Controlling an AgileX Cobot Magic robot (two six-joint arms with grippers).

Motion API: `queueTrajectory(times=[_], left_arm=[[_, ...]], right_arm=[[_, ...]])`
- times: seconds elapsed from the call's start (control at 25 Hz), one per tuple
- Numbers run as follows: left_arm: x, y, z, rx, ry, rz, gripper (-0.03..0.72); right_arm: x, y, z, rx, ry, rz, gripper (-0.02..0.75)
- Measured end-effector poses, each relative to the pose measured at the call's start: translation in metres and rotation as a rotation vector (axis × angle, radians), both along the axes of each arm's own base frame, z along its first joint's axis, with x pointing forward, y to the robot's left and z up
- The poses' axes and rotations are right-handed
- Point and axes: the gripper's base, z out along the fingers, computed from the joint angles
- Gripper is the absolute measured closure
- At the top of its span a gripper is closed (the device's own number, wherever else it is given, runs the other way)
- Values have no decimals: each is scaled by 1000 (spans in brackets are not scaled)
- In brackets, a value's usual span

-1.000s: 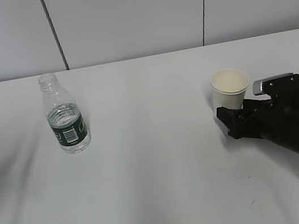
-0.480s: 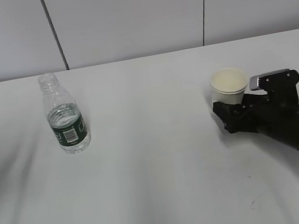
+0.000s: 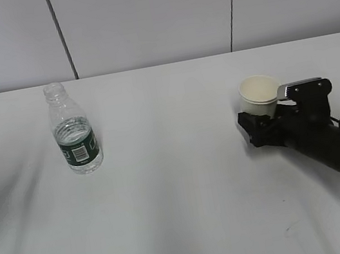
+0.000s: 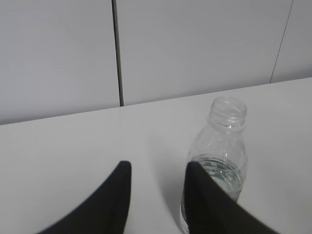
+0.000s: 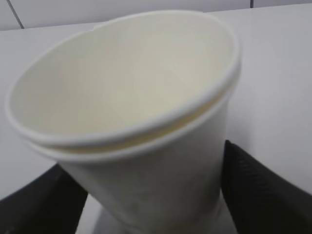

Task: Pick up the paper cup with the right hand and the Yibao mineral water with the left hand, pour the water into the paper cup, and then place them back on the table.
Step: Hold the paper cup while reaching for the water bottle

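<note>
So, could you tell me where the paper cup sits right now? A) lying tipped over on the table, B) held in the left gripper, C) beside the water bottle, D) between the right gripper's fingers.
D: the paper cup sits between the right gripper fingers, far from the bottle.

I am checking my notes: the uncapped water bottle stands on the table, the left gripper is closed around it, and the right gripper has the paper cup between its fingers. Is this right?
Not quite: the left gripper is open and short of the water bottle, as the left wrist view shows. The rest holds: bottle uncapped on the table, paper cup between the right gripper fingers.
</note>
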Motion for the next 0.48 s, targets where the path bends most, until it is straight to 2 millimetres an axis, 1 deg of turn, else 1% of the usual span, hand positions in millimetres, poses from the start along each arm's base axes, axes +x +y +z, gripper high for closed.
queueTrajectory(times=[0.24,0.32,0.48], left_arm=[[0,0,0,0,0,0,447],[0,0,0,1,0,-2,447],[-1,-2,-1,15,1,-22,447]], right_arm=[[5,0,-3,0,-6,0,93],[5,0,-3,1,-6,0,114],[5,0,-3,1,-6,0,181]])
